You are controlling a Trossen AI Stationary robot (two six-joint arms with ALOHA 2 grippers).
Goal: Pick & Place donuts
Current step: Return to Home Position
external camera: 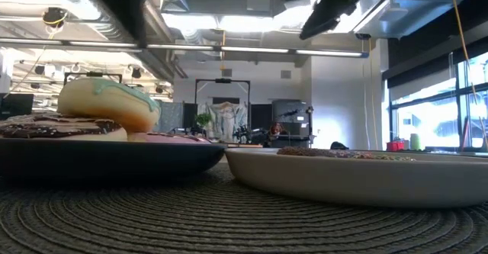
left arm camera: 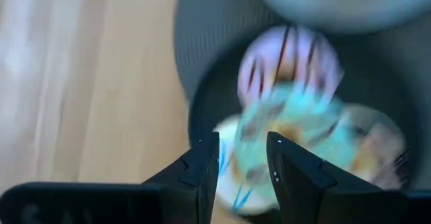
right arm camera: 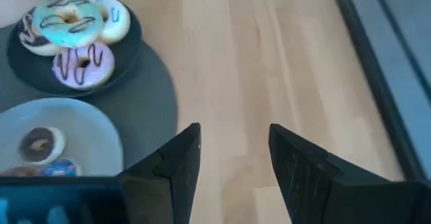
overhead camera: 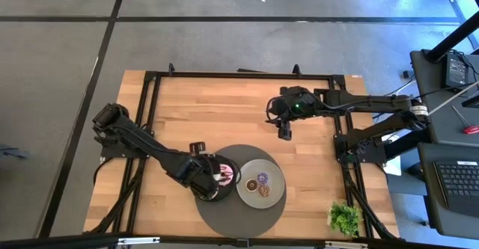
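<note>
With the iced toy ring donuts apparently all on the round black plate and round grey plate atop the dark woven mat, only homing looks left: left end effector above the mat, right end effector well clear of it, both parted and empty.

No legible txt, labels, brands or nos. in any view.

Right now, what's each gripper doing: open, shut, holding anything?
Left gripper: open, empty, above the black plate.
Right gripper: open, empty, over bare table.
</note>
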